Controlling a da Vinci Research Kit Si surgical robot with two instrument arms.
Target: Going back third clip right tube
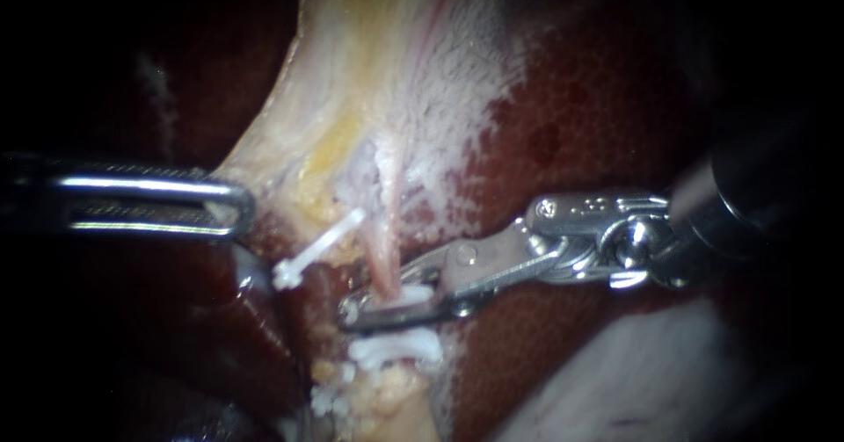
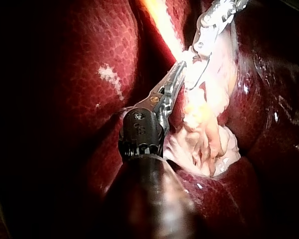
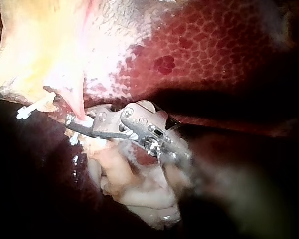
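The pink right tube (image 1: 384, 262) runs down from the pale gallbladder (image 1: 369, 73). My right instrument (image 1: 378, 300) reaches in from the right. Its jaws straddle the tube and are shut on a white clip (image 1: 415, 295). Just below it a second white clip (image 1: 396, 351) sits on the same tube. Another white clip (image 1: 316, 250) lies slanted on the left tube. My left instrument (image 1: 239, 212) is shut on the gallbladder's pale edge and holds it leftward. In the right wrist view the right instrument (image 3: 77, 124) holds the clip (image 3: 84, 120) under the tube (image 3: 75, 102). In the left wrist view my left instrument (image 2: 179, 74) grips pale tissue.
Dark red liver (image 1: 598, 117) surrounds the field on both sides. Yellowish fatty bits (image 1: 378, 394) lie below the clips. A pale blurred mass (image 1: 651, 380) fills the lower right. In the left wrist view the right instrument (image 2: 209, 30) lies just ahead of the left jaws.
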